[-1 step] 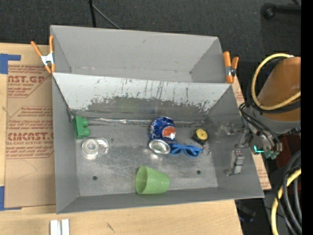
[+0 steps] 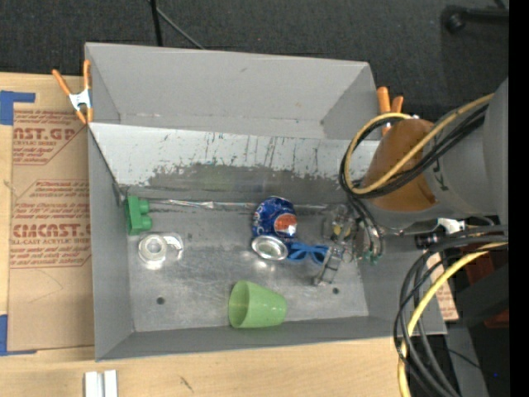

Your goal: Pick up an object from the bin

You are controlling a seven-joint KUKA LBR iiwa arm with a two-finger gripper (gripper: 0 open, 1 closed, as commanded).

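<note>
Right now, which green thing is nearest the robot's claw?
The pale green cup tipped on its side at the front; the darker green block sits by the left wall.

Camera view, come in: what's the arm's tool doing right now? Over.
Tool low at the right end of the bin, beside a small blue piece. Blue soda can on its side, close left. Green cup nearer front, apart.

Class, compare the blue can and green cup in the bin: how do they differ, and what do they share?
Colour: the blue can carries a red and white logo; the green cup is plain. Place: the can lies central in the bin, the cup nearer its front wall. Facing: the can's silver end points frontward, the cup's open mouth leftward. Both lie on their sides.
</note>
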